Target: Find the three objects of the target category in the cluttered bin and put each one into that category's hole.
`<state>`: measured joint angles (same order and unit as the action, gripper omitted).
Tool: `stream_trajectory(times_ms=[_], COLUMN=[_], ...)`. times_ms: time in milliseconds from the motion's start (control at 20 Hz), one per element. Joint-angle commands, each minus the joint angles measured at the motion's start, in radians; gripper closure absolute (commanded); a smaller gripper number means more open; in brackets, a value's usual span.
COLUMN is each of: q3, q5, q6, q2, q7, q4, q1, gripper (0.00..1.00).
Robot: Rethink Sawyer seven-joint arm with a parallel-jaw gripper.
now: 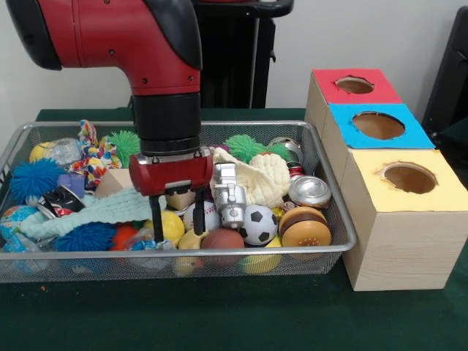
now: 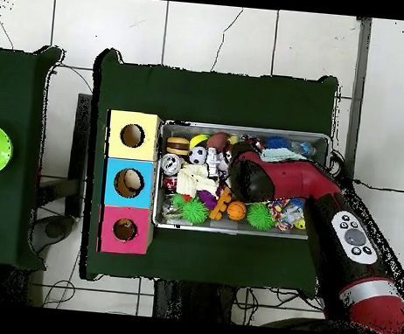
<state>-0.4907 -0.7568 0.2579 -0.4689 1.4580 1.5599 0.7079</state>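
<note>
Arm (image 1: 146, 44): upper links run off the front view's top edge.
Bin (image 2: 326, 143): overhead, the arm covers its middle.
Gripper (image 1: 178, 219): fingertips sunk among toys, contact unclear.
Holes (image 2: 128, 182): contents too small to tell.

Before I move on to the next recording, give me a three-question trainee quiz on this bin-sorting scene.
1. True or false: the red and black gripper is open above the wire mesh bin.
2. In the front view, which box top is nearest the camera? A) red-topped wooden box B) blue-topped wooden box C) yellow-topped wooden box
3. Fill in: the black and white ball beside the toy hamburger is a ______ ball.

Key: 1 true, its fingers stand apart among the toys. 2 C. 3 soccer.
</note>
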Motion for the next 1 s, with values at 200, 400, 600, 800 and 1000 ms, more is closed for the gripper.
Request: stream_trajectory(times_ms=[200,400,600,800,1000], q3=[-0.025,-0.007,-0.07,-0.1,-0.068], q5=[0.068,0.047,0.033,0.056,0.037], q6=[0.179,0.125,0.1,0.105,0.103], q2=[-0.032,-0.026,0.029,0.084,0.067], q7=[-0.016,0.003,-0.064,-0.058,-0.038], q4=[0.031,0.023,-0.004,0.005,0.012], q1=[-0.002,-0.025,0.015,0.044,0.029], gripper=[0.0,0.0,0.0,0.0,0.0])
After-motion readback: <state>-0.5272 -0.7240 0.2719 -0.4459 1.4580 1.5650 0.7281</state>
